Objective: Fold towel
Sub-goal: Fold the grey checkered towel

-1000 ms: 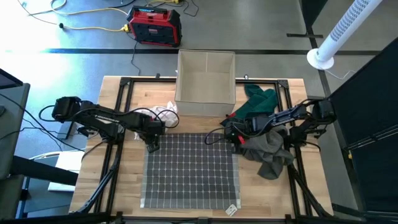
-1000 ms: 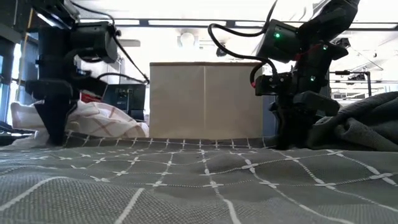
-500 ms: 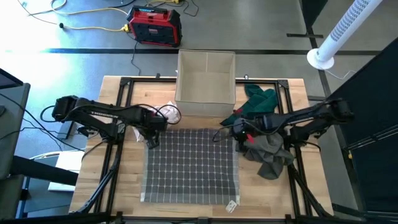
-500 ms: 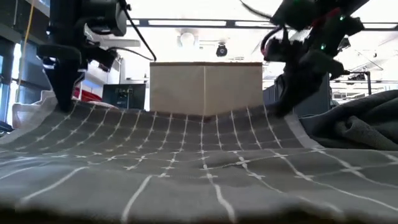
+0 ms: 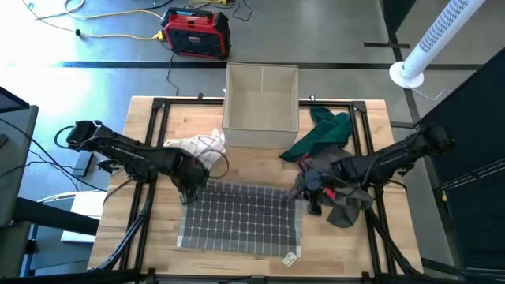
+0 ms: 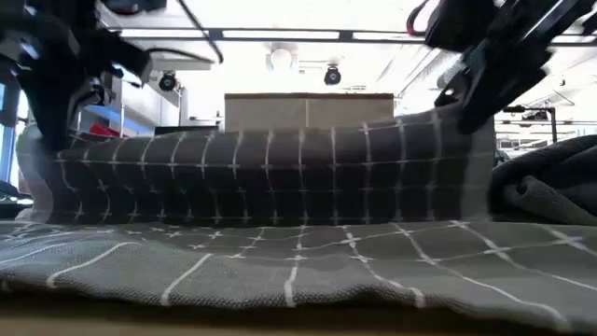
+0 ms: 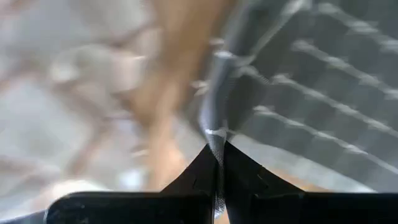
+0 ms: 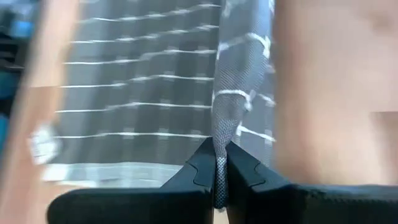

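Note:
A grey towel with a white grid point(image 5: 241, 225) lies with its near part flat on the table; its far edge point(image 6: 270, 140) is raised and stands like a wall in the low view. My left gripper point(image 5: 188, 192) is shut on the far left corner. My right gripper point(image 5: 304, 193) is shut on the far right corner. Both wrist views show the fingers closed with cloth between them, at the left gripper point(image 7: 216, 163) and the right gripper point(image 8: 219, 167). My left gripper pinches the towel's far left corner point(image 7: 214, 134) between its two fingers. That corner is lifted clear, and the cloth hangs from it down to the table. My right gripper pinches the towel's far right corner point(image 8: 222, 124) between its two fingers. The corner is lifted, and the edge between the two grippers point(image 6: 308, 135) runs nearly straight.
An open cardboard box point(image 5: 261, 106) stands at the far middle of the table. A white cloth with red lines point(image 5: 202, 145) lies left of it. A green cloth point(image 5: 325, 128) and a heap of grey cloth point(image 5: 347, 203) lie on the right. A label point(image 5: 293, 258) sits at the towel's near right corner.
Both grippers have risen from the table and moved toward the near edge, still shut on the far corners. The towel's far edge has been lifted, and the near part has stayed flat on the table.

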{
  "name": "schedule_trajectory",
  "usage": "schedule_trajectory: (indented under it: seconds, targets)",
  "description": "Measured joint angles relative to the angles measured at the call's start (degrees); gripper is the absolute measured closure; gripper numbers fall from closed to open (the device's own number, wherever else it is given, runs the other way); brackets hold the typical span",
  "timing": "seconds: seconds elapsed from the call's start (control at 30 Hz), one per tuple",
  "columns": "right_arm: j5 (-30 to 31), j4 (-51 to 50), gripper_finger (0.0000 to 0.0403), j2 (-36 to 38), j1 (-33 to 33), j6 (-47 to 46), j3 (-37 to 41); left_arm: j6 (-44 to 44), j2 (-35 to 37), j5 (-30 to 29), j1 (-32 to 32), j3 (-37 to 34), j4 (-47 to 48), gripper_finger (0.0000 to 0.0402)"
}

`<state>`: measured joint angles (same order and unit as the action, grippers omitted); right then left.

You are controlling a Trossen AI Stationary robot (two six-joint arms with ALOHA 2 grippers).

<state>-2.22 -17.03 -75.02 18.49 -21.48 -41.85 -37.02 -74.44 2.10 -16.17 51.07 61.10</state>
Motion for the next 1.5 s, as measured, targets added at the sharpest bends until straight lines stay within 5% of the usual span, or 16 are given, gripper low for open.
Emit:
schedule_trajectory:
  seconds: [0.27, 0.8, 1.07, 1.5]
  targets:
    - [-1.4, 11.3, 0.0403, -3.5, 9.2, -7.0, 0.0, 0.4, 0.0, 6.3, -10.5, 0.0, -16.2, 0.0397]
    - [0.2, 22.1, 0.0403, -6.0, 17.0, -20.6, -0.1, -6.3, 0.2, 6.4, -21.6, 0.0, -10.6, 0.0396]
    - [-1.1, 32.1, 0.0403, -14.4, 19.6, -25.8, -0.1, -8.0, -1.2, 6.4, -26.7, 0.0, -21.4, 0.0396]
    - [-0.3, 39.6, 0.0379, -20.4, 23.1, -35.9, -0.1, -16.8, -5.9, 5.6, -30.6, 0.0, -22.7, 0.0377]
